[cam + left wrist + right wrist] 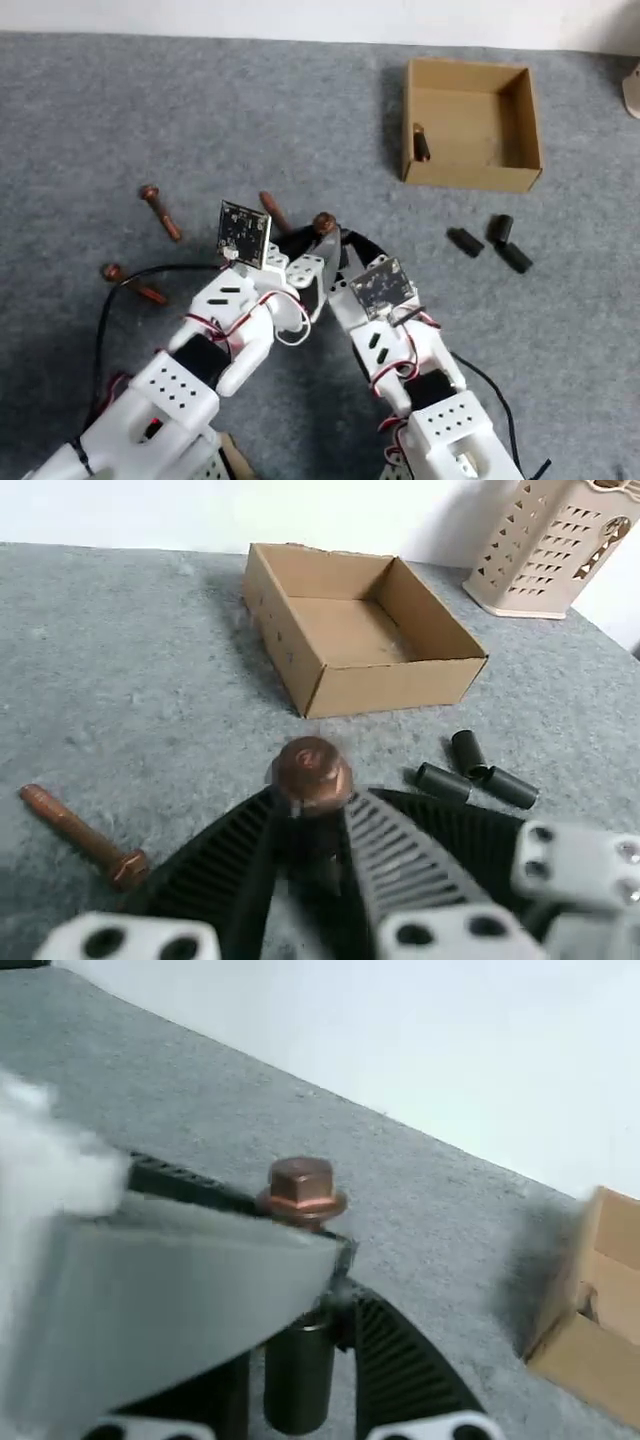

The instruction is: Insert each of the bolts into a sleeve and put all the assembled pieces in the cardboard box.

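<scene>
Our left gripper (312,808) is opening around a copper-coloured hex-headed metal bolt (310,772), which stands upright with its head on top. Our right gripper (300,1345) grasps a black cylindrical sleeve (298,1375) directly under that head. Three loose black sleeves (465,241) lie near the open cardboard box (470,180). Three more copper bolts (161,212) lie on the grey felt table (80,120).

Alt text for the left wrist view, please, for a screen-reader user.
A copper-coloured metal bolt stands upright between the opening black ribbed fingers of the left hand above grey carpet. Beyond it sits an open cardboard box, with three black cylindrical sleeves lying near its front wall and a second copper bolt on the carpet.
</scene>
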`<state>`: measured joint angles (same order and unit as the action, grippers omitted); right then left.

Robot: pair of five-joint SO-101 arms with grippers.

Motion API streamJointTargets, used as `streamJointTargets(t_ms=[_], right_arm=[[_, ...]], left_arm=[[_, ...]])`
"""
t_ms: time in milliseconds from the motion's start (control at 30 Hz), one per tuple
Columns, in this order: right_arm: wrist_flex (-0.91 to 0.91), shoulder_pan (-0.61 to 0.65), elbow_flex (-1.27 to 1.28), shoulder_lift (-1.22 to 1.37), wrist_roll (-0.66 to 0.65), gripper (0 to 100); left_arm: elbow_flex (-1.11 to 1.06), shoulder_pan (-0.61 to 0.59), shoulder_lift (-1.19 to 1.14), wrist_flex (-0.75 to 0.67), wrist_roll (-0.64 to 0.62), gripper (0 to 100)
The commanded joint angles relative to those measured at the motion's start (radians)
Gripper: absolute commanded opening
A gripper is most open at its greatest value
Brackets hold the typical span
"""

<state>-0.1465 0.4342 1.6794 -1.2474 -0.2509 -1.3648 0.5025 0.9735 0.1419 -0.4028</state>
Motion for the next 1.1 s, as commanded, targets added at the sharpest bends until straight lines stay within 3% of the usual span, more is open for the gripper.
streamJointTargets(t_ms=[0, 133, 267, 467, 700, 933, 1067], right_arm=[[-0.012, -0.048, 0.09, -0.021, 0.017, 0.5], [-0.01, -0.048, 0.09, -0.021, 0.017, 0.5], [-0.004, -0.062, 0.09, -0.021, 0.018, 0.5], [0.001, -0.18, 0.048, -0.015, 0.025, 0.5], [0.292, -0.211, -0.151, -0.013, 0.109, 0.5], [0.392, -0.245, -0.3, 0.012, 0.086, 0.5], [0.414, -0.286, -0.415, 0.166, 0.06, 0.5]], left_arm=[[-0.01, 0.013, -0.005, 0.018, 0.011, 35], [-0.005, 0.012, -0.005, 0.038, -0.052, 50], [0.001, -0.024, -0.005, 0.049, -0.103, 51], [0.03, -0.133, -0.004, 0.054, -0.152, 50], [0.027, -0.136, -0.005, 0.055, -0.15, 50], [0.025, -0.142, -0.005, 0.055, -0.15, 50], [0.025, -0.142, -0.005, 0.055, -0.15, 50]])
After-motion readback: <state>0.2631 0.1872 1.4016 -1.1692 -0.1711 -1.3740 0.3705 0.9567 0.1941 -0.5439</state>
